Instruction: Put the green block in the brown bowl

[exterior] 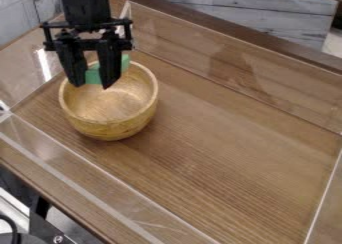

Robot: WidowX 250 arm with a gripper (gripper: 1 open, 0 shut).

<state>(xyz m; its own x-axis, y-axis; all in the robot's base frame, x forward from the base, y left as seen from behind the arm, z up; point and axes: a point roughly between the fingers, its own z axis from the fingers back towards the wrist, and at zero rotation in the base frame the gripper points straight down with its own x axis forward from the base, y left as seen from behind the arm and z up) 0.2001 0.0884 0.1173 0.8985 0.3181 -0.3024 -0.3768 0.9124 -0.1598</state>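
Holding the block (104, 68) clamped in my end effector (90, 76) above the far-left rim of the bowl (111, 103), I judge pickup and carry done, with only centring, lowering and release into the bowl left.

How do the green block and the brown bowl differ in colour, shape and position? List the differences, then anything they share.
Colour: the green block is plain bright green; the brown bowl is light-brown wood with grain.
Shape: the block is a small flat bar; the bowl is round, hollow and far wider.
Position: the block is held crosswise in the pincer, above the bowl's far rim; the bowl rests on the table.
Shared: both look rigid.
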